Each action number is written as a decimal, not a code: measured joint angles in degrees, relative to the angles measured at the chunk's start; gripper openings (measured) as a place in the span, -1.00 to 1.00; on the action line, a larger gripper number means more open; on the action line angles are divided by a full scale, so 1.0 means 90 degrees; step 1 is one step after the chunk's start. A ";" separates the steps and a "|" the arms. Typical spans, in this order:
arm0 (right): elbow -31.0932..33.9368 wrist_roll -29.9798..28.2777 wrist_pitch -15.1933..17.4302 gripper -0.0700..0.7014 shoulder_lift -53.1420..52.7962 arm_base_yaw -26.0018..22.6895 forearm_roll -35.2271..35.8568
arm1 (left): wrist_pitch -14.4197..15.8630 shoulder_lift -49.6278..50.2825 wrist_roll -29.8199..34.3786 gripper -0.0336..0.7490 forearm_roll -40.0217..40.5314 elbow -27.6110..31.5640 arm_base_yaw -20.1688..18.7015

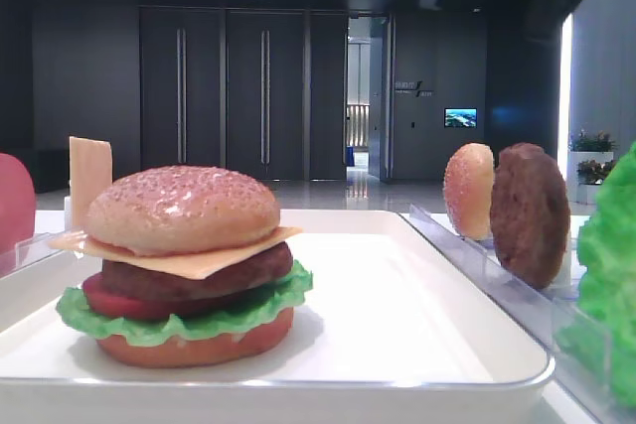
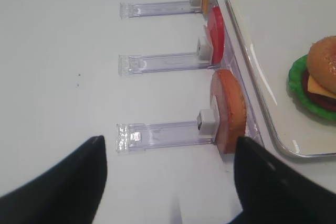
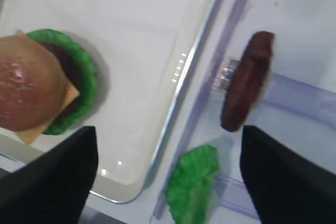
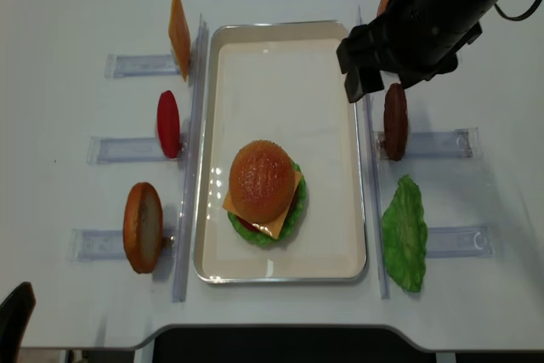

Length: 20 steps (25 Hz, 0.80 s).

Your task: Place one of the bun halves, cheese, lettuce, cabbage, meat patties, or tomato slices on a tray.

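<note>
On the white tray (image 4: 327,108) stands a stacked burger: the sesame-speckled top bun half (image 4: 261,180) over cheese (image 1: 214,260), a meat patty (image 1: 204,280), a tomato slice (image 1: 109,302) and lettuce (image 1: 189,323). My right gripper (image 3: 168,129) is open and holds nothing. It hovers over the tray's right rim, with a loose lettuce leaf (image 3: 192,184) and an upright meat patty (image 3: 247,87) below it. My left gripper (image 2: 169,139) is open over bare table, beside an upright reddish-brown bun half (image 2: 229,109) in its rack.
Clear plastic racks (image 4: 136,149) flank the tray. The left ones hold a cheese slice (image 4: 178,23), a tomato slice (image 4: 168,123) and the reddish bun half (image 4: 143,227). On the right stand a small pale bun (image 1: 468,191), the patty (image 4: 394,121) and the lettuce leaf (image 4: 405,234).
</note>
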 joint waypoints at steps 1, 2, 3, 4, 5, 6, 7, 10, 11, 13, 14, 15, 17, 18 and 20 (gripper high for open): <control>0.0000 0.0052 0.0140 0.56 0.0000 -0.0075 -0.0148 | 0.0000 0.0000 0.0000 0.56 0.0000 0.0000 0.0000; 0.0000 0.0071 0.0258 0.56 0.0000 -0.0157 -0.0238 | 0.0000 0.0000 0.0000 0.56 0.0000 0.0000 0.0000; 0.0000 0.0086 0.0327 0.56 0.0000 -0.0276 -0.0319 | 0.0000 0.0000 0.0000 0.56 0.0000 0.0000 0.0000; 0.0000 0.0095 0.0386 0.56 0.0000 -0.0411 -0.0346 | 0.0000 0.0000 0.0000 0.56 0.0000 0.0000 0.0000; 0.0000 0.0095 0.0434 0.56 0.0000 -0.0529 -0.0355 | 0.0000 0.0000 0.0000 0.56 0.0000 0.0000 0.0000; 0.0000 0.0069 0.0482 0.56 0.0000 -0.0672 -0.0369 | 0.0000 0.0000 0.0000 0.56 0.0000 0.0000 0.0000; 0.0000 0.0040 0.0513 0.56 0.0000 -0.0816 -0.0377 | 0.0000 0.0000 0.0000 0.56 0.0000 0.0000 0.0000; 0.0000 -0.0093 0.0577 0.56 0.0000 -0.1250 -0.0415 | 0.0000 0.0000 0.0000 0.56 0.0000 0.0000 0.0000; 0.0000 -0.0154 0.0605 0.56 0.0000 -0.1410 -0.0424 | 0.0000 0.0000 0.0000 0.56 0.0000 0.0000 0.0000; 0.0000 -0.0255 0.0686 0.56 0.0000 -0.1708 -0.0444 | 0.0000 0.0000 0.0000 0.56 0.0000 0.0000 0.0000; 0.0000 -0.0277 0.0719 0.56 0.0000 -0.1867 -0.0451 | 0.0000 0.0000 0.0000 0.56 0.0000 0.0000 0.0000; 0.0000 -0.0333 0.0734 0.56 0.0000 -0.2026 -0.0451 | 0.0000 0.0000 0.0000 0.56 0.0000 0.0000 0.0000; 0.0000 -0.0456 0.0752 0.56 0.0000 -0.2315 -0.0451 | 0.0000 0.0000 0.0000 0.56 0.0000 0.0000 0.0000; 0.0000 -0.0522 0.0760 0.56 0.0000 -0.2466 -0.0451 | 0.0000 0.0000 0.0000 0.56 0.0000 0.0000 0.0000; 0.0000 -0.0620 0.0767 0.56 0.0000 -0.2727 -0.0451 | 0.0000 0.0000 0.0000 0.56 0.0000 0.0000 0.0000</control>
